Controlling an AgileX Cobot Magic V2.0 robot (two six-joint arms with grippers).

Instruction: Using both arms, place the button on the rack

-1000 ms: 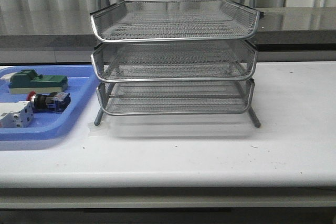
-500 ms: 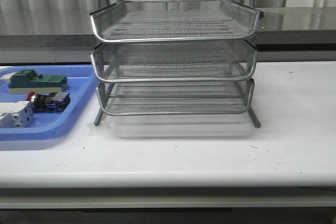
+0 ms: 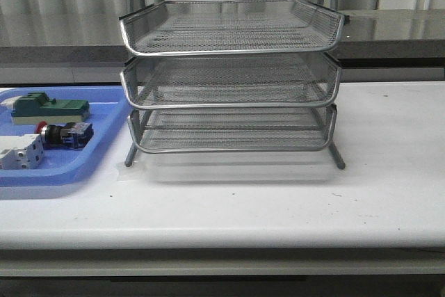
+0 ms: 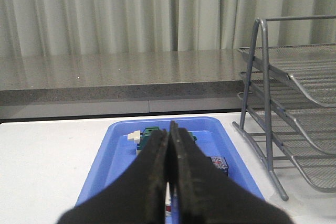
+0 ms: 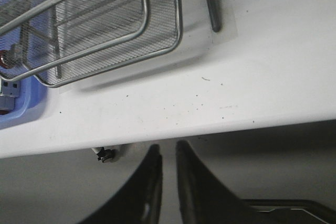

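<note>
The button [image 3: 66, 133], with its red head, black body and blue rear block, lies on a blue tray [image 3: 69, 172] left of the rack [image 3: 229, 74]. The three-tier wire-mesh rack stands mid-table. Neither arm shows in the front view. In the left wrist view my left gripper [image 4: 169, 129] is shut and empty, held level in front of the tray [image 4: 115, 150]. It hides most of the button [image 4: 218, 162], whose blue block shows beside it. My right gripper [image 5: 167, 148] is above and out in front of the table's front edge, its jaws a narrow gap apart and empty.
A green block [image 3: 49, 107] and a white boxy part [image 3: 19, 152] share the tray with the button. The rack's legs [image 4: 268, 145] stand just right of the tray. The rack's lowest tier [image 5: 105, 30] and a tray corner [image 5: 21, 114] show in the right wrist view.
</note>
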